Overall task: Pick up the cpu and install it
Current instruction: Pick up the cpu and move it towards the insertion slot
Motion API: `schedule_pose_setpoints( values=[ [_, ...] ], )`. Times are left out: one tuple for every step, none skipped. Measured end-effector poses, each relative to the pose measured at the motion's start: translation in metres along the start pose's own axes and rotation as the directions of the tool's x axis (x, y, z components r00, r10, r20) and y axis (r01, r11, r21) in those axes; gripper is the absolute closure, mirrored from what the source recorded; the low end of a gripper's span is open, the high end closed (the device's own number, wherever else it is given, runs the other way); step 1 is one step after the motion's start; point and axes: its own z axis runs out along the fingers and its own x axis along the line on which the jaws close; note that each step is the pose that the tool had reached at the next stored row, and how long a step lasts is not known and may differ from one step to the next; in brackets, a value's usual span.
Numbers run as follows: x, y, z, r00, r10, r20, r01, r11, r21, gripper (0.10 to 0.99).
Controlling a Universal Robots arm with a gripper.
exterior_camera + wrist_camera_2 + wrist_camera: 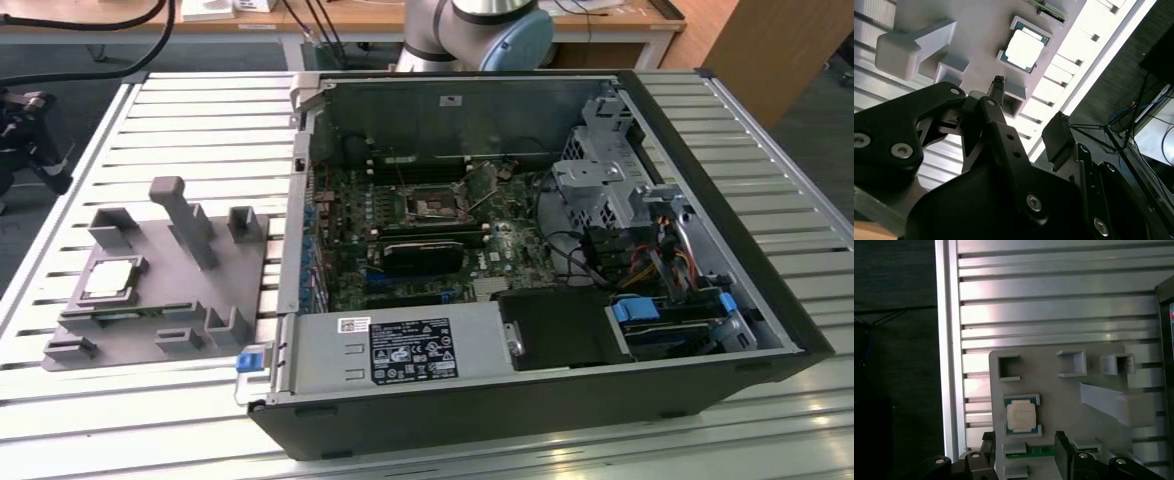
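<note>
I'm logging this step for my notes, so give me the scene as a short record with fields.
chip: lies flat in a pocket of the grey plate, untouched
gripper: open, empty, over the plate near the chip
computer: case open, to the exterior view's right of the plate
socket: looks empty
progress: chip not picked up yet

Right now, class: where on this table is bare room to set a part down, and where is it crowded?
Free: table slats beyond the fixture plate, to the exterior view's left of the computer case; also the near strip before both. Crowded: the plate, with posts and the cpu, and inside the case.
</note>
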Motion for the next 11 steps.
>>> schedule_pose_setpoints(
  values=[
    [0.0000, 0.0000, 0.0010, 1.0000, 0.000, 0.0000, 0.000, 1.0000, 0.000, 0.498],
    [0.0000, -0.0001, 0.0019, 1.0000, 0.000, 0.0000, 0.000, 1.0000, 0.000, 0.498],
    [0.0000, -0.0001, 0.0028, 1.0000, 0.000, 0.0000, 0.000, 1.0000, 0.000, 0.498],
    [0.0000, -0.0002, 0.0036, 1.0000, 0.000, -0.0002, 0.000, 1.0000, 0.000, 0.498],
    [0.0000, -0.0002, 0.0045, 1.0000, 0.000, -0.0006, 0.000, 1.0000, 0.000, 0.498],
    [0.0000, -0.0003, 0.0058, 1.0000, 0.000, -0.0017, 0.000, 1.0000, 0.000, 0.498],
    [-0.0001, -0.0005, 0.0072, 1.0000, 0.000, -0.0031, 0.000, 1.0000, 0.000, 0.498],
    [-0.0001, -0.0006, 0.0088, 1.0000, 0.000, -0.0050, 0.000, 1.0000, 0.000, 0.498],
    [-0.0001, -0.0007, 0.0106, 1.0000, 0.000, -0.0070, 0.000, 1.0000, 0.000, 0.498],
    [-0.0001, -0.0007, 0.0124, 1.0000, 0.000, -0.0089, 0.000, 1.0000, 0.001, 0.498],
    [-0.0001, -0.0008, 0.0142, 0.9999, 0.000, -0.0102, 0.000, 1.0000, 0.001, 0.498]
  ],
)
